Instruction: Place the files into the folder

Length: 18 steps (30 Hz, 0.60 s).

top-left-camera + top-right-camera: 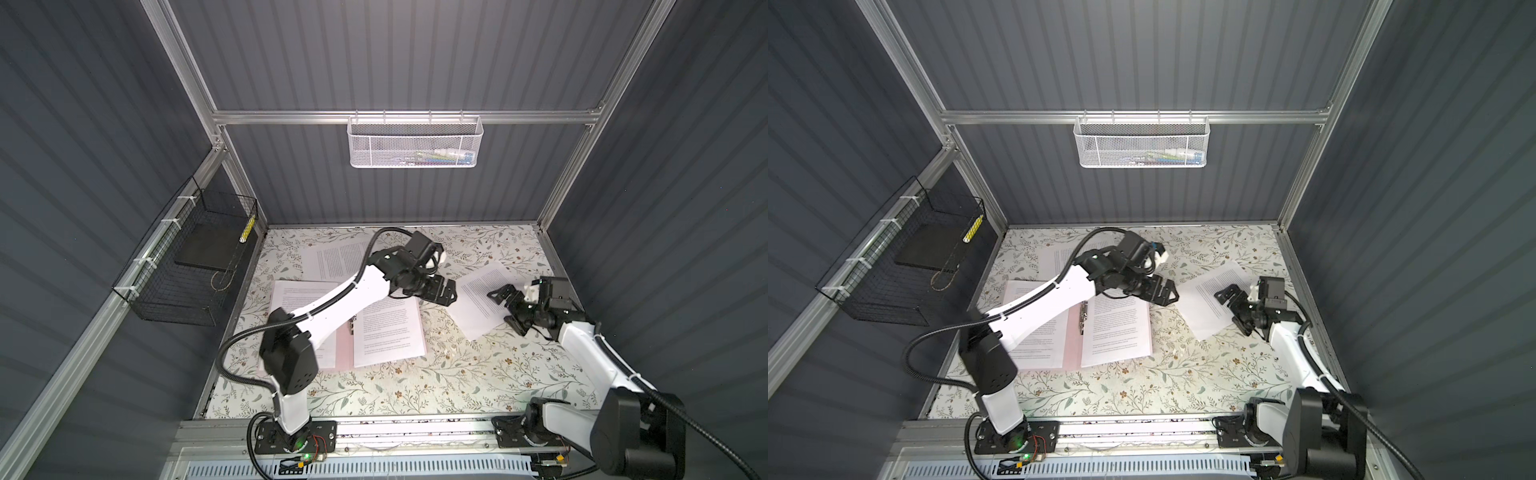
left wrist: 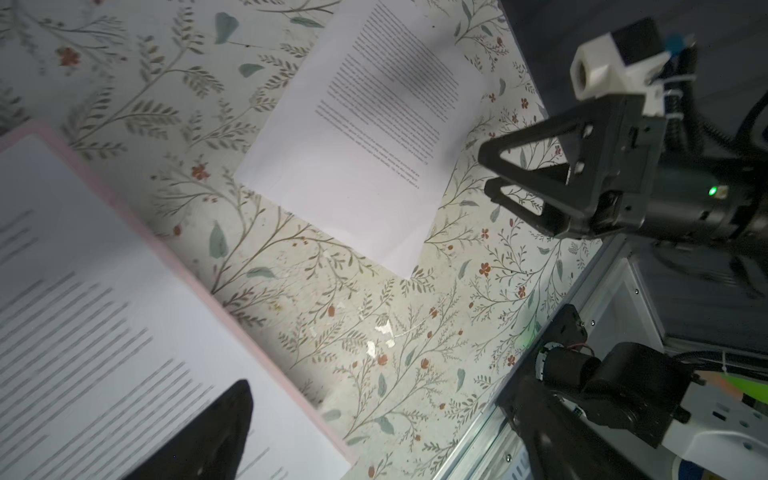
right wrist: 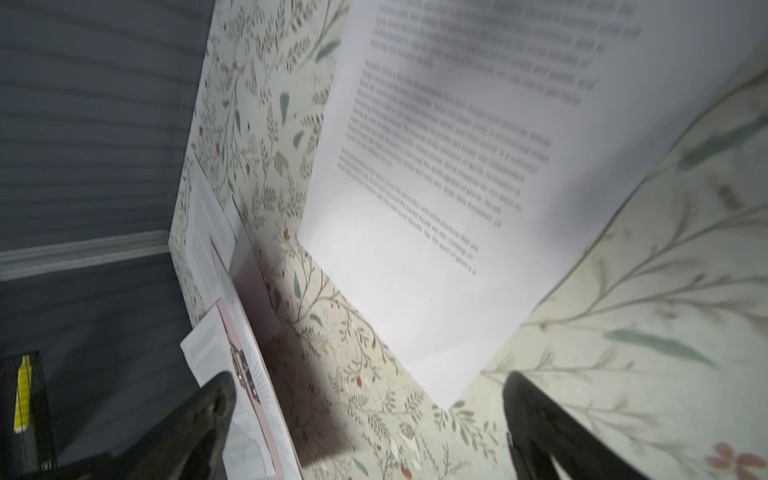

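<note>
**Both grippers spread wide, two sheets outside the folder**

In both top views the left gripper (image 1: 448, 293) hangs with its jaws apart and empty. Under and behind it lies the open folder (image 1: 343, 351), carrying printed files (image 1: 390, 332). The right gripper (image 1: 505, 311), equally spread, hangs over a loose sheet (image 1: 478, 299).

In the left wrist view, that sheet lies flat on the floral table (image 2: 291, 332), between both grippers.

In the right wrist view, the sheet lies ahead of the parted fingers (image 3: 199, 415), with the folder beyond one finger.

folder (image 1: 344, 353) on worktop (image 1: 415, 386), left of middle | left-half sheet (image 1: 291, 297) and right-half sheet (image 1: 390, 332) lie in it | back sheet (image 1: 328, 257) behind it | far sheet (image 1: 478, 299) to its right, apart
</note>
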Motion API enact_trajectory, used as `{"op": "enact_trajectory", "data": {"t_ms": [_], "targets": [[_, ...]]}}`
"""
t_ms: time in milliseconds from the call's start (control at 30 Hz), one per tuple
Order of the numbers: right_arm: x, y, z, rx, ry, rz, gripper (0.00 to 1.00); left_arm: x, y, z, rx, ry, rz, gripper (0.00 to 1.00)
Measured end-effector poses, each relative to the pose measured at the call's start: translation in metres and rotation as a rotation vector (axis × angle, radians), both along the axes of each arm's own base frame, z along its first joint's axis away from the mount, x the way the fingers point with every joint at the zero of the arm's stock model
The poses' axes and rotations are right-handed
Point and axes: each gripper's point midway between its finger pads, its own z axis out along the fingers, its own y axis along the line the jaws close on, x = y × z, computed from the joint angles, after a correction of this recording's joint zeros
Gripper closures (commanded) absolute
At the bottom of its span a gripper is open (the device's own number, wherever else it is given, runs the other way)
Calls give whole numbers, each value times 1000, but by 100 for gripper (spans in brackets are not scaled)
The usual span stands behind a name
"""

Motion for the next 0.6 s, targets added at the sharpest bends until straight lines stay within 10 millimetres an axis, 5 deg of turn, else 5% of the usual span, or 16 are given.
{"op": "enact_trajectory", "data": {"t_ms": [133,300,600], "targets": [[16,-34,-21,4,53,-91,1,12,-50,-43,21,25,-43,0],[14,-63,-45,-6,110,-184,1,41,-85,-95,34,60,-48,0],[33,-101,-57,-4,115,-261,1,52,-100,-149,66,110,-53,0]]}}
